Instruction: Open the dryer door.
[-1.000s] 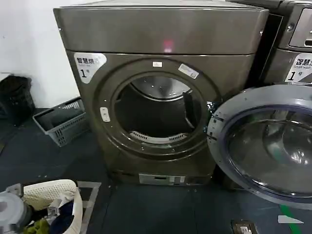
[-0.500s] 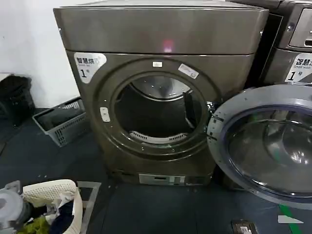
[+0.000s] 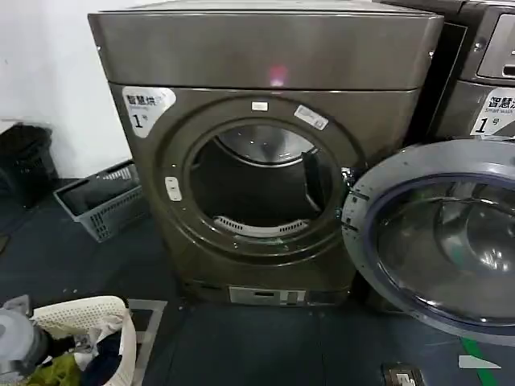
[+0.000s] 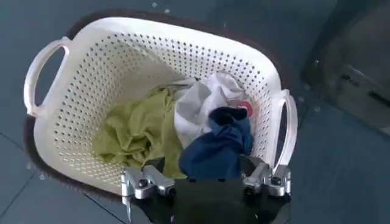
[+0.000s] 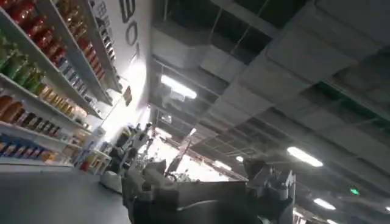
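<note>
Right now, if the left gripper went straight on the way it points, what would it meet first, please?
Probably the clothes in the white laundry basket: the left gripper, open, points down at the blue garment, though depth is unclear.

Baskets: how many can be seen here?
2. A white laundry basket with clothes sits on the floor below the left gripper; a grey basket stands left of the dryer.

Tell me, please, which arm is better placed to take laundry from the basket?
Left: the left gripper hangs open right above the basket, while the right gripper faces the ceiling.
</note>
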Available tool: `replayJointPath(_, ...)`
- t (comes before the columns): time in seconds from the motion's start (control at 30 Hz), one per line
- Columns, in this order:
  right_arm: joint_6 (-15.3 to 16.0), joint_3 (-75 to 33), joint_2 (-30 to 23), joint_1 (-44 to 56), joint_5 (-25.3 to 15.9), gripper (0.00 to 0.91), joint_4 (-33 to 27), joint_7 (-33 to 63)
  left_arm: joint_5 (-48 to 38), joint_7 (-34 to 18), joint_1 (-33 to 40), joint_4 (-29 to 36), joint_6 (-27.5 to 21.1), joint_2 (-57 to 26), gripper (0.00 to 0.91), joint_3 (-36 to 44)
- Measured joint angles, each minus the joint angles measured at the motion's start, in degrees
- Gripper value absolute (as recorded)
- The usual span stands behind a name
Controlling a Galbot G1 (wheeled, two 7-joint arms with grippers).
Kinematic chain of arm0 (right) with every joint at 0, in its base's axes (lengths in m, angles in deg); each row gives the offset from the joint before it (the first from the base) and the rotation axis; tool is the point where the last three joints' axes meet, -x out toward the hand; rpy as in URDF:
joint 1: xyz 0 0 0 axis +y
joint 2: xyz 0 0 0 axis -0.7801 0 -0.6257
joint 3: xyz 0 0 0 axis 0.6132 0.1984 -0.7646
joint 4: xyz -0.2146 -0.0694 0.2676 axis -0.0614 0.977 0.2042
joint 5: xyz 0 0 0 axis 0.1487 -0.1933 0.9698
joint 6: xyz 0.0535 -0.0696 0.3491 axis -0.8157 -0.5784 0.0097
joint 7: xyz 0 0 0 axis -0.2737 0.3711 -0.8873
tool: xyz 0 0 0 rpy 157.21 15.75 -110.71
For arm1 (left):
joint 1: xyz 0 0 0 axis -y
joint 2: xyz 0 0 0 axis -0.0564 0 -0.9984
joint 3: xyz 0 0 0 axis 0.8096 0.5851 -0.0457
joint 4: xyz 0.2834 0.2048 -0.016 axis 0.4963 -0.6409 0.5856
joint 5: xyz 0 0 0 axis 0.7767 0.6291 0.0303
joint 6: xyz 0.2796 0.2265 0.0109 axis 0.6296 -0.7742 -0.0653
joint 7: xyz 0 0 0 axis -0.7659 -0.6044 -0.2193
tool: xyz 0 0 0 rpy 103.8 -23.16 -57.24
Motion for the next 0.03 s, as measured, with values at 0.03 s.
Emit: replayJointPath(0.03,0.0,0.0,0.0,0.0,0.0,0.907,0.0,0.0,0.0,0.0,0.0,0.0,0.0,0.0,0.907,0.0)
